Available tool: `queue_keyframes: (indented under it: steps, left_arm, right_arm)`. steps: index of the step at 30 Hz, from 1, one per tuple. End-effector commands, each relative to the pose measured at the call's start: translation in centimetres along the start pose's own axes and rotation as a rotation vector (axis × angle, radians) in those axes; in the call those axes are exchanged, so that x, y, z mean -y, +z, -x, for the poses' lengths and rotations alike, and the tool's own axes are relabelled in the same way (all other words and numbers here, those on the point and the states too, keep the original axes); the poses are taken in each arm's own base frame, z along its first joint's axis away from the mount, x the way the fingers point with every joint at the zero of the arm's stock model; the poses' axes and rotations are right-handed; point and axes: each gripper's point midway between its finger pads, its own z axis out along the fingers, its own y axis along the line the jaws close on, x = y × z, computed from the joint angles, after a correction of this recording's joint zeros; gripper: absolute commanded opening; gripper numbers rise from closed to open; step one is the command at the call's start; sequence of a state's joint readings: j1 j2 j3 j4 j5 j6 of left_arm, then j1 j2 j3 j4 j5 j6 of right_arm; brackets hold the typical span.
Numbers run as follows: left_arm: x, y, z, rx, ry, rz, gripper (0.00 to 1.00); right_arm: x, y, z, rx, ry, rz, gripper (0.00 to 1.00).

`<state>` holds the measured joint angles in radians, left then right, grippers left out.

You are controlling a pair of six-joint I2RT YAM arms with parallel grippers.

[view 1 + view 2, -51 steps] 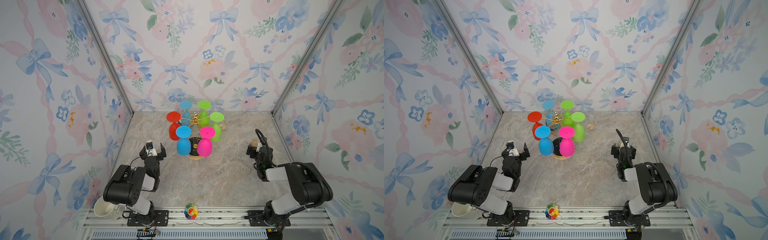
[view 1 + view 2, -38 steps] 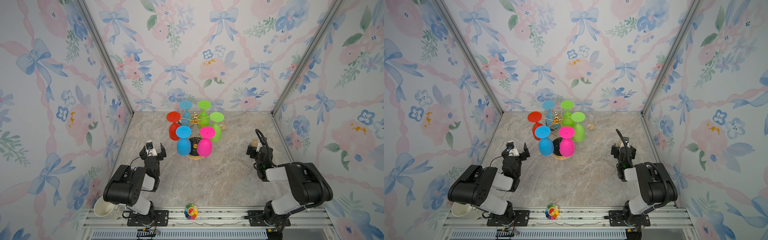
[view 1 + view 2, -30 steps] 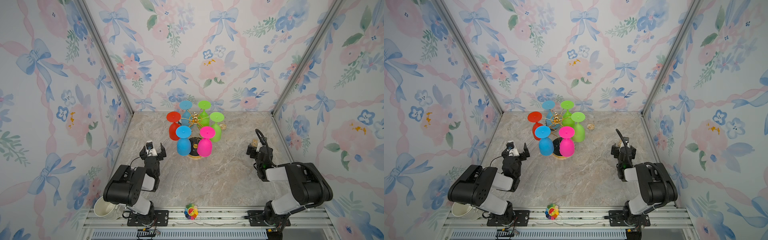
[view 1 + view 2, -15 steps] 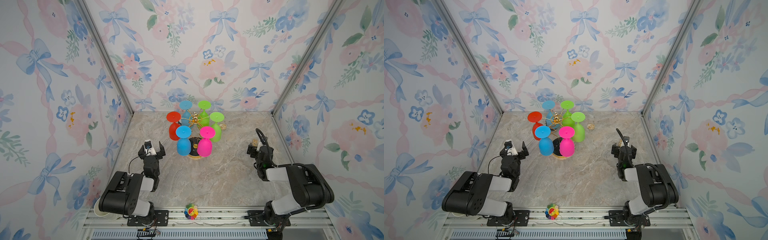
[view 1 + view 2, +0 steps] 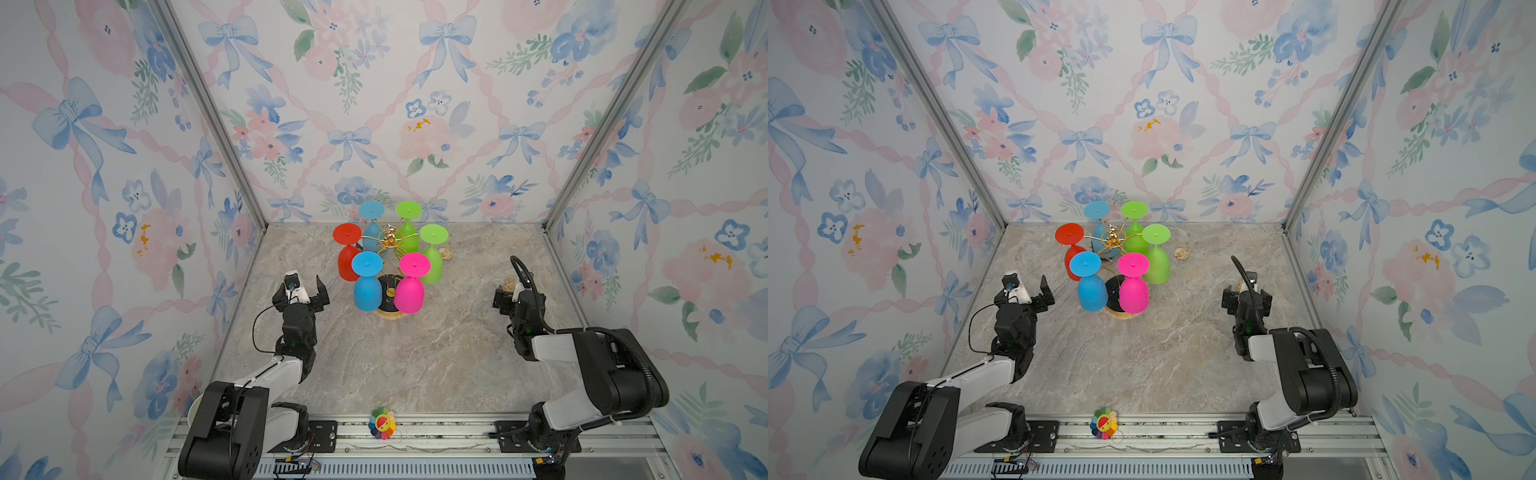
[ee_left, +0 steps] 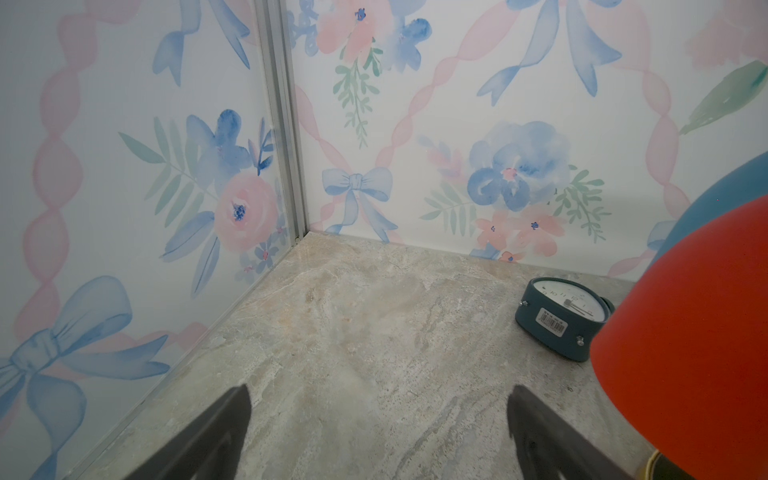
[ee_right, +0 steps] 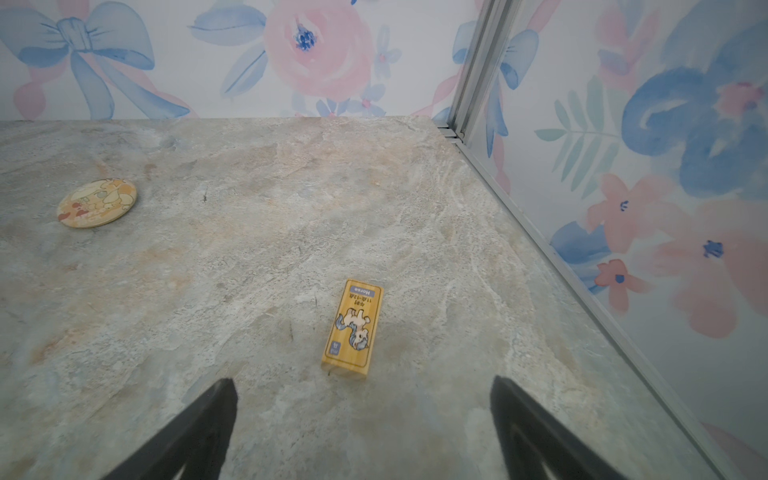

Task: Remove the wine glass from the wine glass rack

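Left arm folded back, tool raised | left tool (image 5: pixel 305 291) spread, empty, beside rack (image 5: pixel 390 243) | right arm folded back | right tool (image 5: pixel 517 297) spread, empty, block (image 7: pixel 353 328) just ahead | rack at rear centre of surface (image 5: pixel 415 353) | 6 wine glasses (image 5: pixel 409 293) hung bowl-down: 2 blue, 2 green, 1 red, 1 pink

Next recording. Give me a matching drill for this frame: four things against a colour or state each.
Things:
1. pink glass
2. clock
3. block
4. left gripper

States:
a. open, empty
b. dark teal, white face
c. upside down on the rack
d. lying flat, horse picture up

Pairs: 1-c, 2-b, 3-d, 4-a
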<state>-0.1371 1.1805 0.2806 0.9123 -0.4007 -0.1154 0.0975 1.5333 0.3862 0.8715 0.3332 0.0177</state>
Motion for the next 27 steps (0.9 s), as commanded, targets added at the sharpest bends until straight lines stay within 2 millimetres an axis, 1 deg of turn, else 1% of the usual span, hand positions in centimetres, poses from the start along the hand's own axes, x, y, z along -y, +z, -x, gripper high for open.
queue_keyframes:
  steps: [1, 2, 3, 5, 6, 7, 11, 14, 17, 18, 20, 21, 25, 27]
  left_arm:
    - [0.5, 0.4, 0.5, -0.034, -0.015, -0.009, 0.98]
    - [0.8, 0.5, 0.7, -0.035, -0.018, -0.023, 0.98]
    - [1.0, 0.5, 0.9, -0.036, -0.021, -0.033, 0.98]
    - [0.9, 0.6, 1.3, -0.041, -0.034, -0.021, 0.98]
    - [0.8, 0.6, 1.5, -0.042, -0.035, -0.018, 0.98]
    - [0.8, 0.7, 1.8, -0.045, -0.037, -0.015, 0.98]
    - [0.9, 1.0, 2.9, -0.091, -0.024, -0.001, 0.98]
    - [0.5, 0.9, 4.2, -0.119, -0.047, 0.026, 0.98]
    - [0.6, 0.5, 5.7, -0.158, -0.063, 0.017, 0.98]
    - [0.7, 0.3, 6.2, -0.174, -0.062, 0.012, 0.98]
    - [1.4, 0.0, 7.8, -0.191, -0.059, -0.035, 0.98]
    - [1.9, -0.2, 8.2, -0.204, -0.047, -0.074, 0.98]
    - [3.5, -1.6, 8.7, -0.224, -0.022, -0.203, 0.98]
    - [4.0, -2.5, 8.4, -0.22, -0.026, -0.248, 0.98]
  right_arm:
    - [-0.6, 0.2, 2.1, -0.017, -0.022, 0.019, 0.97]
    - [-1.2, 0.1, 2.9, -0.066, -0.042, 0.057, 0.97]
    - [-1.4, -0.1, 3.7, -0.07, -0.053, 0.073, 0.97]
    - [-1.4, -0.6, 5.0, -0.051, -0.058, 0.076, 0.97]
    - [-1.2, -0.8, 5.8, -0.061, -0.052, 0.068, 0.97]
    - [-1.1, -1.1, 6.2, -0.087, -0.049, 0.068, 0.97]
    - [-1.2, -3.1, 8.7, -0.12, 0.016, 0.065, 0.97]
    - [-1.1, -4.9, 10.0, -0.202, 0.101, 0.086, 0.97]
    - [-2.3, -7.2, 11.5, -0.267, 0.159, 0.186, 1.0]
    - [-2.9, -8.2, 12.2, -0.275, 0.189, 0.237, 0.99]
    - [-4.2, -10.1, 13.5, -0.287, 0.243, 0.351, 0.98]
    - [-4.8, -11.1, 14.2, -0.292, 0.275, 0.403, 0.97]
    - [-7.1, -14.3, 16.3, -0.331, 0.387, 0.586, 0.93]
    - [-8.3, -15.5, 17.3, -0.358, 0.46, 0.671, 0.88]
